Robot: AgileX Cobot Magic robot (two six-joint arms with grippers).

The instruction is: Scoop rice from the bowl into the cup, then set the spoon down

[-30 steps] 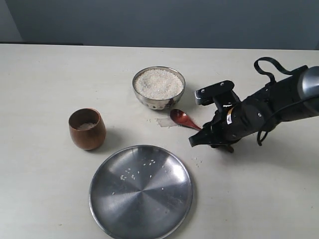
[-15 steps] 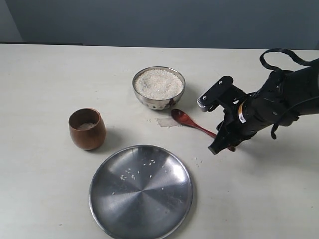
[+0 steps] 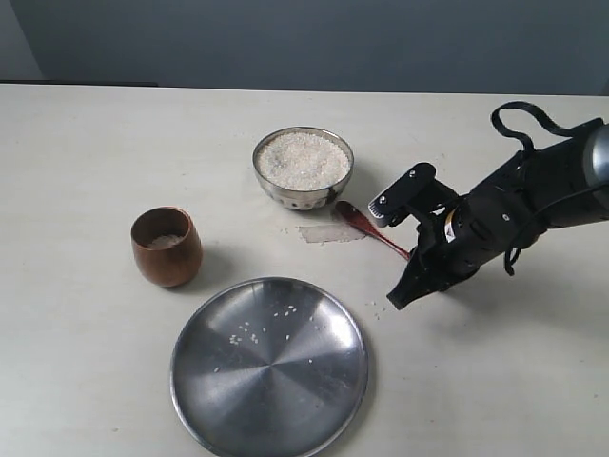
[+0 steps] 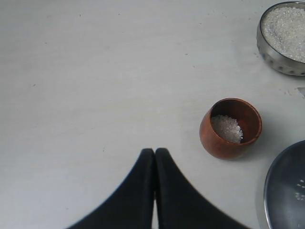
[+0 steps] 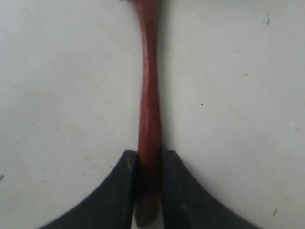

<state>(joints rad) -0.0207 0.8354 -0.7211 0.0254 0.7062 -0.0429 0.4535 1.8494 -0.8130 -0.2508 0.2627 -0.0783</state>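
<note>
The right gripper [image 5: 149, 155] pinches the slim reddish-brown wooden spoon [image 5: 148, 95], at five o'clock from the round steel bowl [image 3: 278, 194]. The left gripper [image 4: 155, 153] is pressed together, empty.

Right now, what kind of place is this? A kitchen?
Probably a robot practice table, not a kitchen: a pale table against a plain grey wall, only a bowl, cup and plate laid out, and the right claw gripping a spoon.

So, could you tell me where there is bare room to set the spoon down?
Bare table left of the cup and bowl, and right of the plate. It is crowded between bowl, cup and plate.
</note>
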